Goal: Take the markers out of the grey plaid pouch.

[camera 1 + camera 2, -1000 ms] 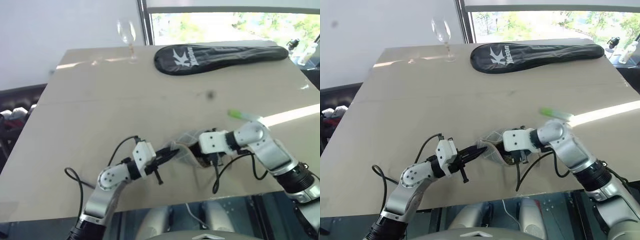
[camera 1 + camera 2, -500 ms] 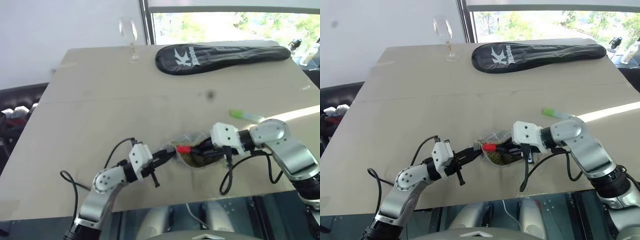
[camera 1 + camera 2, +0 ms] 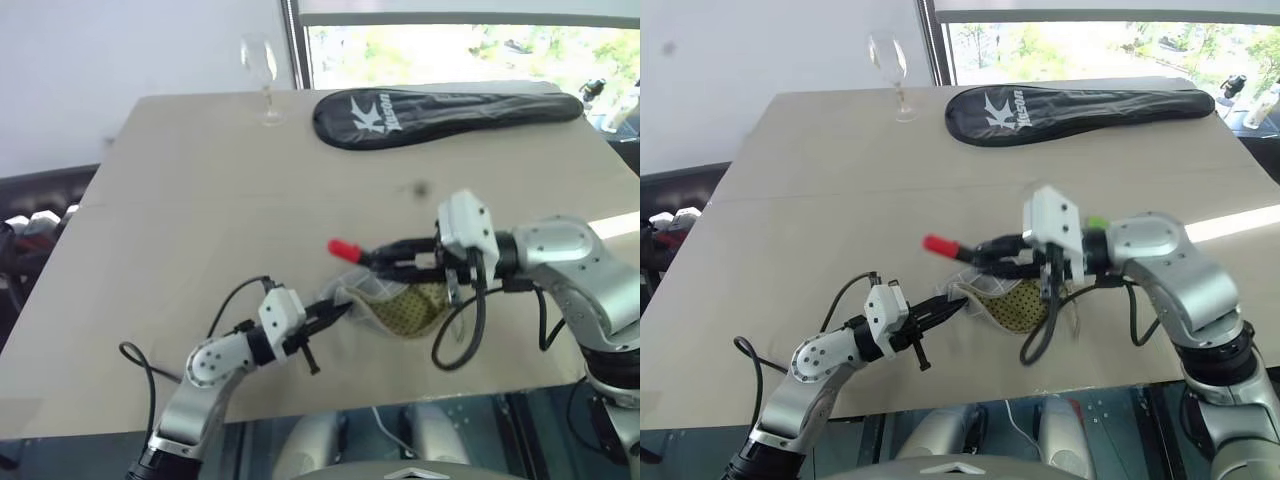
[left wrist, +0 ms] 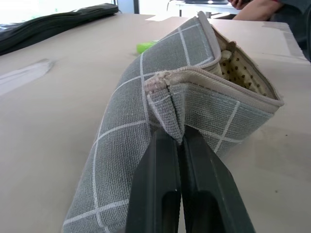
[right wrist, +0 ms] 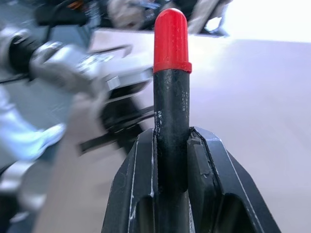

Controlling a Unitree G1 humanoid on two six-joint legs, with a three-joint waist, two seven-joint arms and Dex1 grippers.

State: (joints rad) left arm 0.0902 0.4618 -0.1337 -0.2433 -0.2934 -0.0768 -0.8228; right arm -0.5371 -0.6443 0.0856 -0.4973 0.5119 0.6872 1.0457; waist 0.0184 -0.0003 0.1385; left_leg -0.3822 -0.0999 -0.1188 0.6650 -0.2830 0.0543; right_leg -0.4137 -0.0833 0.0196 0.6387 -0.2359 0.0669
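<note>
- right gripper (image 3: 992,256) clamped on the red-capped marker (image 3: 958,247), held above the pouch (image 3: 1012,302) mouth; pen looks fully clear of the lining
- left gripper (image 3: 335,311) pinched shut on the pouch's zipper end; keep that pinch so the pouch can't trail the pen
- my call: carry the pen sideways clear of the pouch, lower it flat on the table (image 3: 200,210), then release
- marker's long axis roughly level; red cap points away from the right gripper, out past the pouch
- green-capped marker (image 4: 146,46) lies on the table beyond the pouch
</note>
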